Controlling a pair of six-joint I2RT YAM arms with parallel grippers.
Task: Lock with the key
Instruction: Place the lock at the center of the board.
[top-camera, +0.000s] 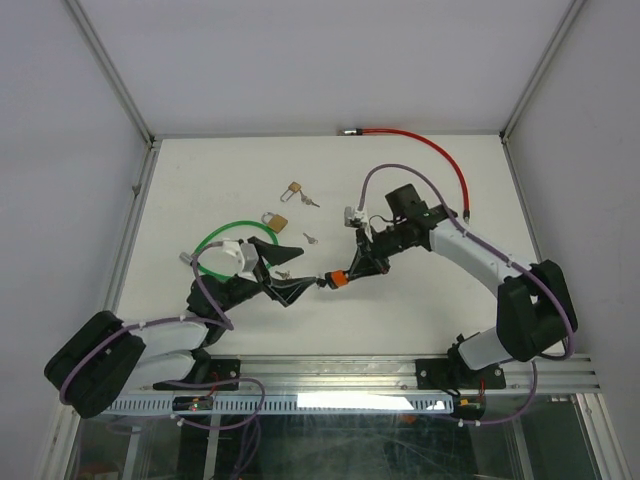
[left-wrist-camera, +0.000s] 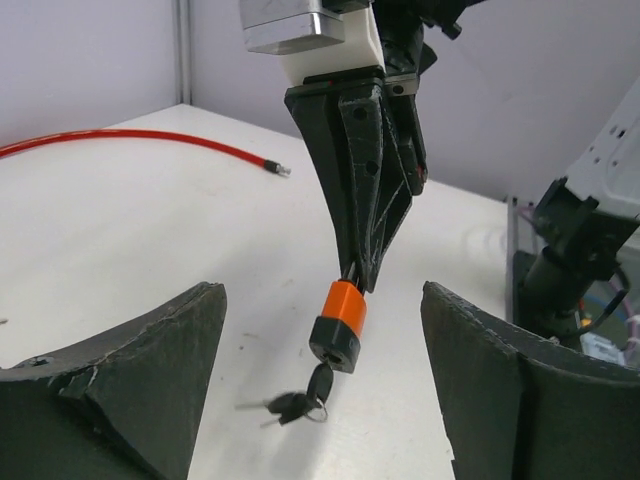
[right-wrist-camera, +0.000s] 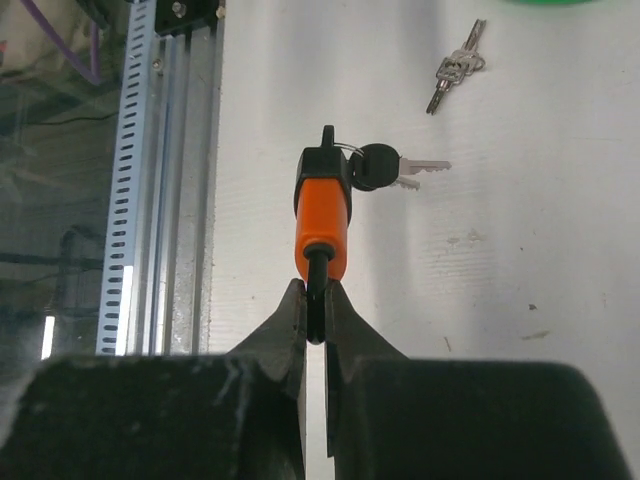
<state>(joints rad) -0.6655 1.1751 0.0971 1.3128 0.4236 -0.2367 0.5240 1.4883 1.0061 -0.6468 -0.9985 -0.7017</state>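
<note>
While my right gripper (right-wrist-camera: 316, 310) pinches the orange padlock (right-wrist-camera: 322, 215) by its shackle, clear of the table (top-camera: 430, 300), my left gripper (top-camera: 296, 284) stands wide, a finger on either side, gripping nothing. The key (left-wrist-camera: 318, 385) sits in the keyhole underneath, with spares dangling.

Judgement: close squarely on the key's black head and turn without twisting the lock. The spares could snag.

Loose keys (right-wrist-camera: 458, 68), brass padlocks (top-camera: 292, 190) and green cable (top-camera: 232, 240) lie close together.
</note>
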